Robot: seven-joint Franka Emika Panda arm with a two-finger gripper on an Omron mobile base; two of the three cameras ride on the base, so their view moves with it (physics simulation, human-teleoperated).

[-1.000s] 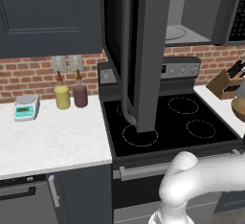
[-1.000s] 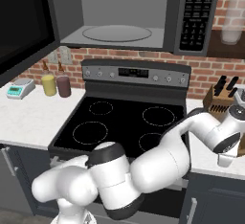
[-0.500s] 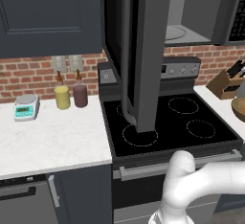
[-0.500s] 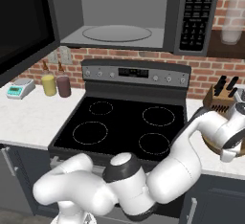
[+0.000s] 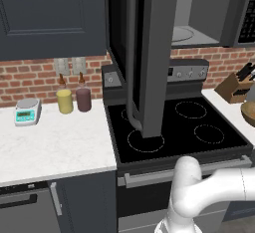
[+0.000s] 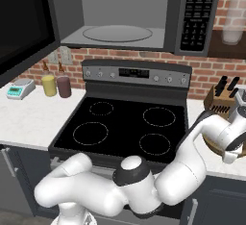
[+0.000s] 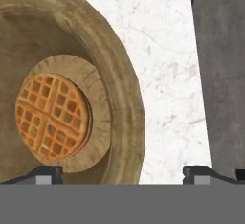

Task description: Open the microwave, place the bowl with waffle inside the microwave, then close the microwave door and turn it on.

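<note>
- Hovering my gripper (image 7: 122, 173) over the bowl (image 7: 122, 98) on the counter (image 7: 167, 74) right of the stove (image 6: 125, 123); jaws wide, holding nothing.
- Waffle (image 7: 51, 117) sits centred inside.
- Microwave door (image 5: 149, 53) already open.
- Risk: fingers straddle the rim off-centre (near wall only), so bowl could tip & dump waffle.

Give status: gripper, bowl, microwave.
Gripper open above bowl rim, nothing held. Waffle in bowl on counter. Microwave door open, cavity free.
</note>
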